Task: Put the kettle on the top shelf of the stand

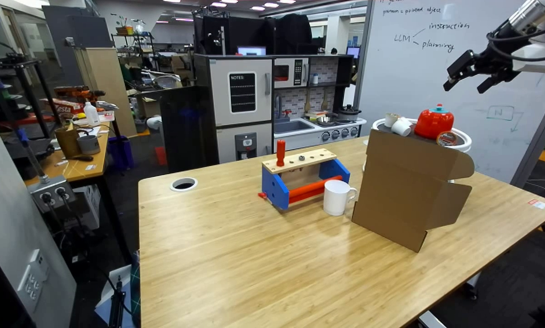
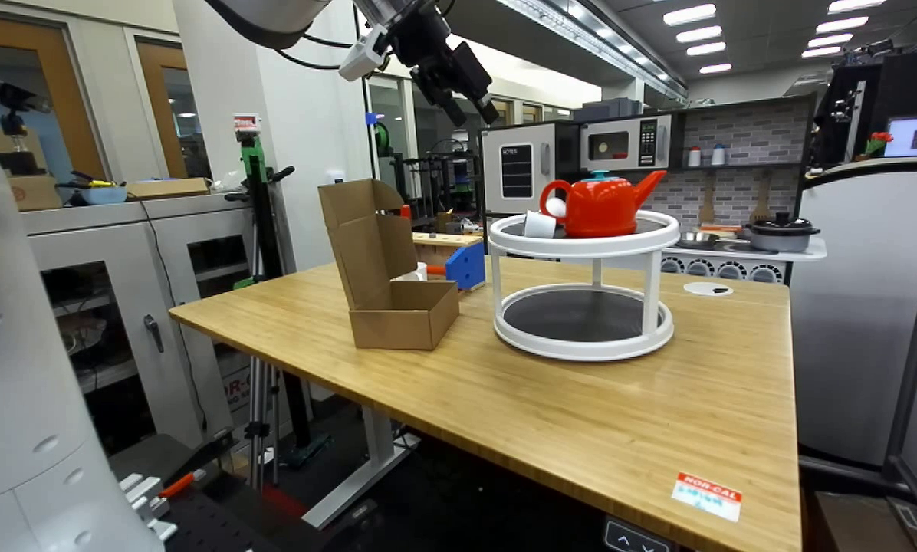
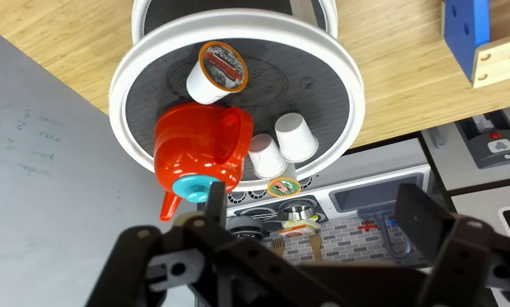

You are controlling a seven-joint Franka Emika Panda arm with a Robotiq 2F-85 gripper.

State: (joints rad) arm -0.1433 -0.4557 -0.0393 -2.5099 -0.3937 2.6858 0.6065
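The glossy red kettle (image 2: 600,208), with its turquoise lid, rests upright on the top shelf of a white, round, two-level stand (image 2: 585,247). Both exterior views show the kettle (image 1: 432,124) there. Seen from the wrist, the kettle (image 3: 191,136) sits at the shelf's left part, spout pointing down in the picture and handle toward the middle. My gripper (image 1: 464,88) hangs in the air above the kettle and apart from it. Its jaws stand wide in the wrist view, with nothing between the fingers (image 3: 421,213).
Several small white pods (image 3: 295,137) share the top shelf with the kettle. An open cardboard box (image 1: 398,187) stands beside the stand, partly screening it in an exterior view. A white mug (image 1: 336,198) and a blue-and-red toolbox (image 1: 275,184) are on the table (image 1: 236,255). A whiteboard (image 1: 473,27) rises behind.
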